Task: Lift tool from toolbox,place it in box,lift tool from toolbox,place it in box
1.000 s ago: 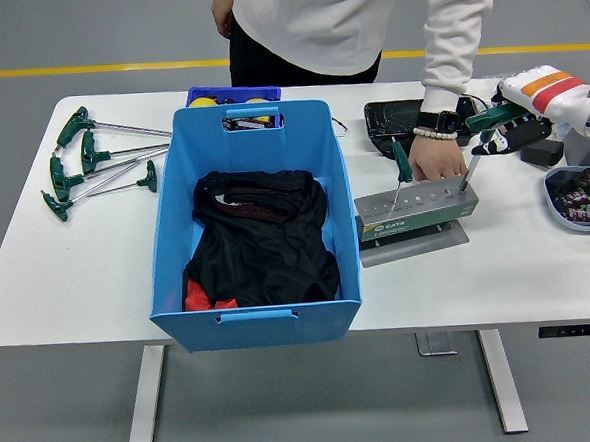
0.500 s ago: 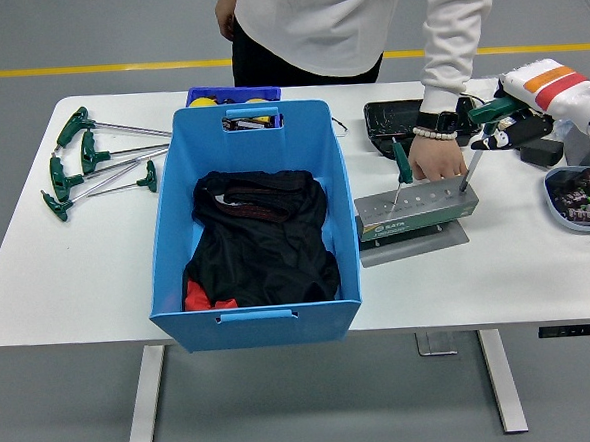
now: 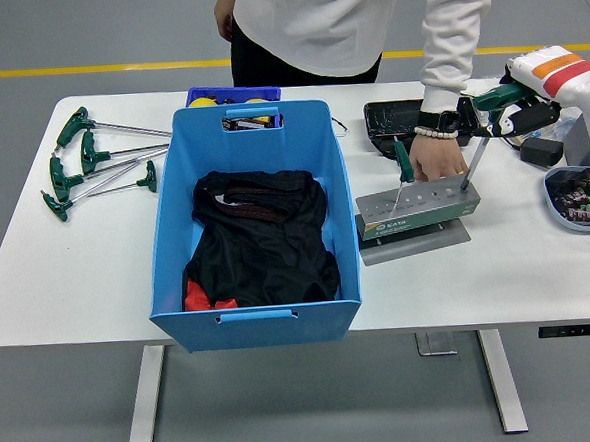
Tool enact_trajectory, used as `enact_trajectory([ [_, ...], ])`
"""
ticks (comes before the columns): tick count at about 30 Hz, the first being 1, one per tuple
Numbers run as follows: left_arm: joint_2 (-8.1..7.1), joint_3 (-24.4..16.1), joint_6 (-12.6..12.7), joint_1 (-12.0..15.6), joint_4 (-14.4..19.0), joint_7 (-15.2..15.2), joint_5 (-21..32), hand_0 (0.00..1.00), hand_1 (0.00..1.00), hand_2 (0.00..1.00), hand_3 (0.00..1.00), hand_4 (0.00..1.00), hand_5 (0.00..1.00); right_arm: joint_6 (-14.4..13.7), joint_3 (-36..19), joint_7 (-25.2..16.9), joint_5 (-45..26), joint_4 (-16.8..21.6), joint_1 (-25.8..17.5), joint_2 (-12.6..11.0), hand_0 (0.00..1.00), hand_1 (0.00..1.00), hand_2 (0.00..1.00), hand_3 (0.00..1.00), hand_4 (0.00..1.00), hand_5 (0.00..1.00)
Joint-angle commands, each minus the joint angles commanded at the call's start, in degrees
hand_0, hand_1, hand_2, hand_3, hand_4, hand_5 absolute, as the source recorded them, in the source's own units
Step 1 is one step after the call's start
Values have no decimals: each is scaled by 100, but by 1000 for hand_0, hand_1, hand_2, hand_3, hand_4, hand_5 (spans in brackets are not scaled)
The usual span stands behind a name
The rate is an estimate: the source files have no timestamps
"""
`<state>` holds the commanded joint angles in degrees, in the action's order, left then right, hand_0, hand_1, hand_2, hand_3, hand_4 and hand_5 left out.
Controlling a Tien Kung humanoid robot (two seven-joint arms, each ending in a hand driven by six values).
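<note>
On the table's right: right hand (image 3: 509, 108) comes in from the right edge, fingers curled around the green handle of a T-wrench (image 3: 478, 150).
T-wrench: shaft slants down from the hand to the right end of the toolbox (image 3: 416, 212); whether its tip sits in a hole I cannot tell.
Toolbox: grey block with a row of holes, on a grey plate, just right of the box (image 3: 253, 220).
Second wrench (image 3: 402, 169): stands in the toolbox, green handle up.
Person's hand (image 3: 436, 155): rests on the toolbox's far edge, between the two wrenches.
Box: blue, open, black cloth with a bit of red inside.
Loose wrenches (image 3: 96, 158): several on the table (image 3: 69, 295), just left of the box.
Tray (image 3: 394, 123): black, behind the toolbox.
Bowl (image 3: 579, 199): at the right edge, holding small parts.
</note>
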<state>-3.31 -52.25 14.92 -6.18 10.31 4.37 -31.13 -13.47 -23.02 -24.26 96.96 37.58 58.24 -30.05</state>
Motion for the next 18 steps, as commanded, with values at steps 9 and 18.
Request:
enact_trajectory([
  [9,-10,-32,0,15,0,-6,-14,744,728,798,773,732,607,59,-305,25,62,691,43,-360,2,2,2,2,991,743],
  [18,-17,-73,3,33,0,-10,-42,744,727,798,772,731,608,118,-816,61,89,1155,-7,-640,2,2,2,2,917,697],
])
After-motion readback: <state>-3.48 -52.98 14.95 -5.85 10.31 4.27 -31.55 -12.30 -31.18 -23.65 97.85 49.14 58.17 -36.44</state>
